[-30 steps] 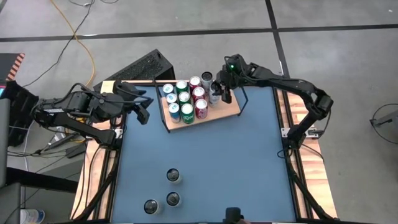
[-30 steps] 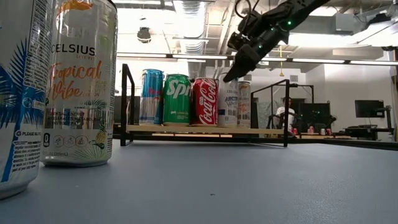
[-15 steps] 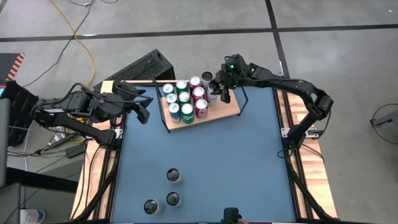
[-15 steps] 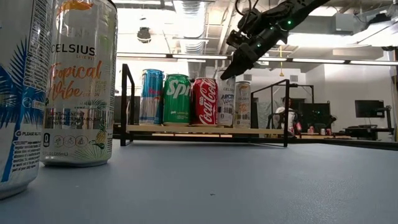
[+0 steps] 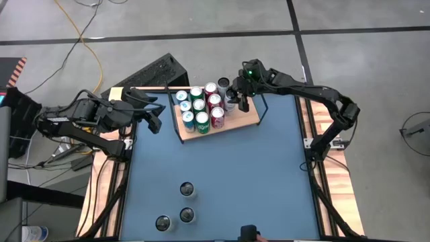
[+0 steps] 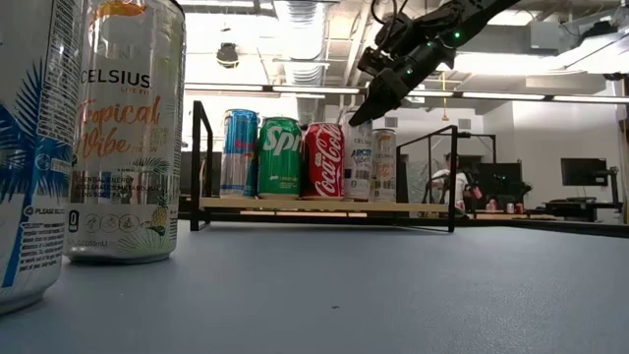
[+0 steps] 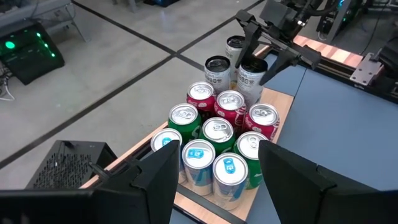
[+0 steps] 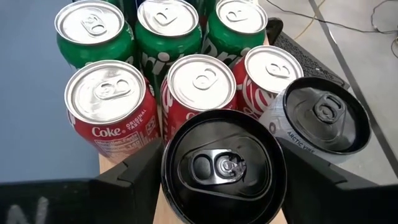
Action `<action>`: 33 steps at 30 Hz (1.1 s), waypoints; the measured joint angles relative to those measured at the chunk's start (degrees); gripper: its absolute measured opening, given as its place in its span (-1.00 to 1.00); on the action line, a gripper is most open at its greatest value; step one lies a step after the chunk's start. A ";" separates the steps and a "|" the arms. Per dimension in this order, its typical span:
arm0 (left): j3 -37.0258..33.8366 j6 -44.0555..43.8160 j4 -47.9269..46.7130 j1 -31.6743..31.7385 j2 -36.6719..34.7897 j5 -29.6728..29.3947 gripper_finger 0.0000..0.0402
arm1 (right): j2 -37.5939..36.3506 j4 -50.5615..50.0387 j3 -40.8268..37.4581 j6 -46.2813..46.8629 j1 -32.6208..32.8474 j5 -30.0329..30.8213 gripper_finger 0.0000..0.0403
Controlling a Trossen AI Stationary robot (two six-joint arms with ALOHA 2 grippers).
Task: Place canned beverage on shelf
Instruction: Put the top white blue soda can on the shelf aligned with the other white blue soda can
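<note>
The shelf [image 5: 242, 118], a light-wood board in a thin black wire frame, is seen at the far side of the blue table [image 5: 255, 181]. On it a group of cans is packed closely: blue cans [image 7: 199, 157], green Sprite cans [image 8: 166, 28] and red Coke cans [image 8: 109, 109], with three slim black-topped cans at the end nearest the right arm. The right gripper [image 5: 236, 96] is held just above the nearest black-topped can [image 8: 222, 167], which stands upright on the shelf beside the red cans; its fingers [image 8: 134, 177] are spread to both sides of the can's top and appear to be apart from it. The other two black-topped cans stand just beside it. The left gripper [image 5: 156, 118] is held open near the shelf's left end, with nothing between its fingers. Three more cans [image 5: 186, 190] are standing on the table, well apart from the shelf.
</note>
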 joint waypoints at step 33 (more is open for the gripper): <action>-0.01 -0.44 -0.01 -0.02 0.00 0.06 0.03 | -0.07 -0.57 0.20 0.85 1.50 3.15 0.71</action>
